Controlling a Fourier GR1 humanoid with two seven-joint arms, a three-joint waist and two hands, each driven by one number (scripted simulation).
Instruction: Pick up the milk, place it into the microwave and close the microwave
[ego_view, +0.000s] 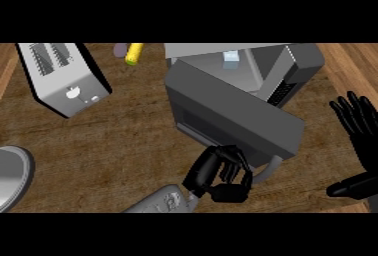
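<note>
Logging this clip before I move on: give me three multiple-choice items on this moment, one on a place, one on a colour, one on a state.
1. Where is the small light-blue milk carton?
A. inside the grey microwave
B. on the wooden counter beside the toaster
C. in the right hand

2. What colour is the slim object at the top edge, beside the silver toaster?
A. red
B. yellow
C. black

3. How does the grey microwave door stand?
A. fully shut
B. taken off and flat on the counter
C. partly open, left hand at it

Key: 1 A, the carton shows within the grey microwave cavity. 2 B, it is plainly yellow. 3 C, the cavity still shows behind the door, and the black left hand has its fingers curled at the door's lower edge.
</note>
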